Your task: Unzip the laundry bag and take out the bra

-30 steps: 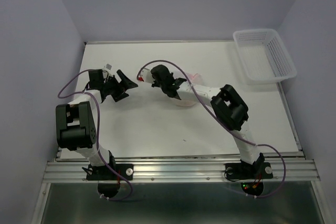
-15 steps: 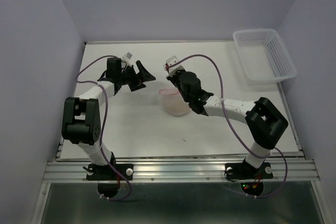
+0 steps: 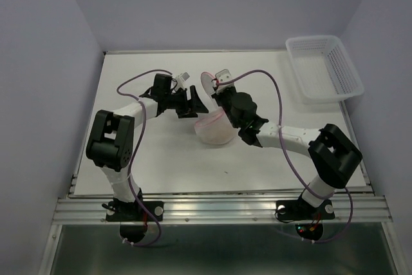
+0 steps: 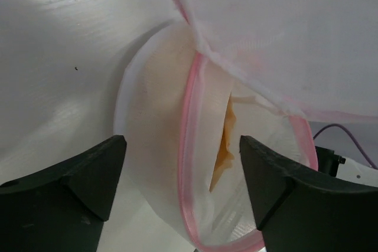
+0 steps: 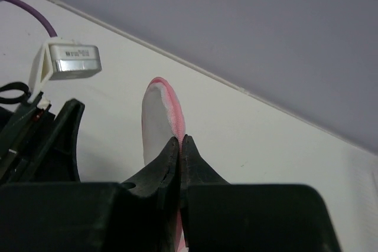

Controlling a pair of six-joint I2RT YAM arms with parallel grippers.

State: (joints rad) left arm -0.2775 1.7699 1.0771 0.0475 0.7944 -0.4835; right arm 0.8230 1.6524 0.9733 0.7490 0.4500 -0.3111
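Left gripper [image 4: 182, 143] is spread wide w/ nothing in it, aimed at the unzipped mouth of the laundry bag [image 4: 147, 146], which sits on the table [image 3: 161, 159] approx. midway, between both arms. Inside, thru the gap, the tan bra [image 4: 224, 146] shows. Just beyond, right gripper [image 5: 179, 141] is pinched tight on the pink zipper rim [image 5: 175, 107] of the bag's top half, holding that flap upright. White basket [image 3: 325, 66] sits at far right corner, well apart.
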